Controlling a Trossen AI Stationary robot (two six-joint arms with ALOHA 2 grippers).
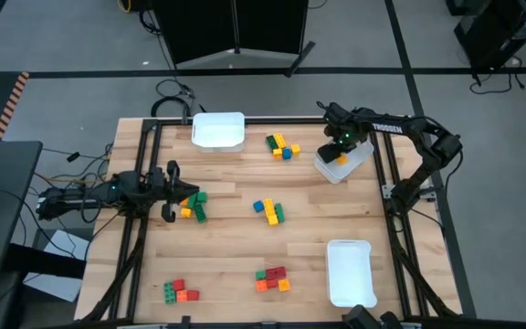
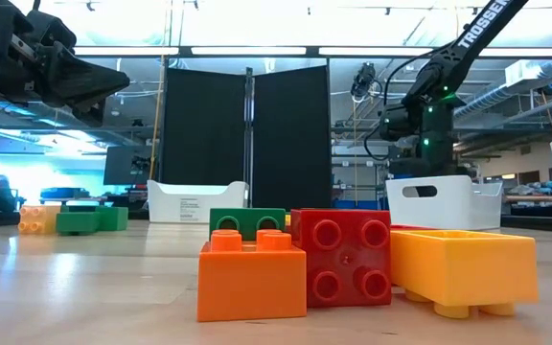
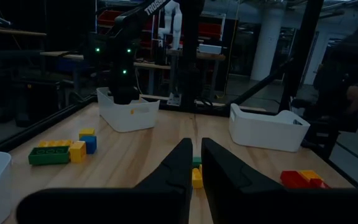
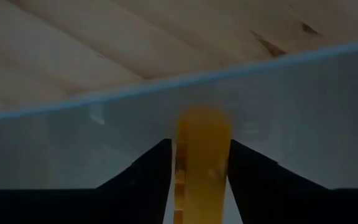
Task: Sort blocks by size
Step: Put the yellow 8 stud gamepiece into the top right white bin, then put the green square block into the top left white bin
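The right tool (image 1: 341,143) hangs over a white bin (image 1: 356,163) at the far right side of the wooden surface (image 1: 236,265). In the right wrist view an orange block (image 4: 202,155) sits between its two fingers (image 4: 145,171), over the bin's white inside. The fingers are a little apart, and I cannot tell if they pinch the block or not.

The left tool (image 1: 173,190) waits raised at the left side, its fingers pressed together with nothing in them. Just beside it lies a small pile of green and yellow blocks (image 1: 193,205).

More blocks lie in little piles: one near the far edge (image 1: 282,145), one in the middle (image 1: 268,209), and two near the front (image 1: 180,291) (image 1: 272,279). Another bin (image 1: 218,129) stands at the far edge. A third bin (image 1: 350,271) stands at the front right.
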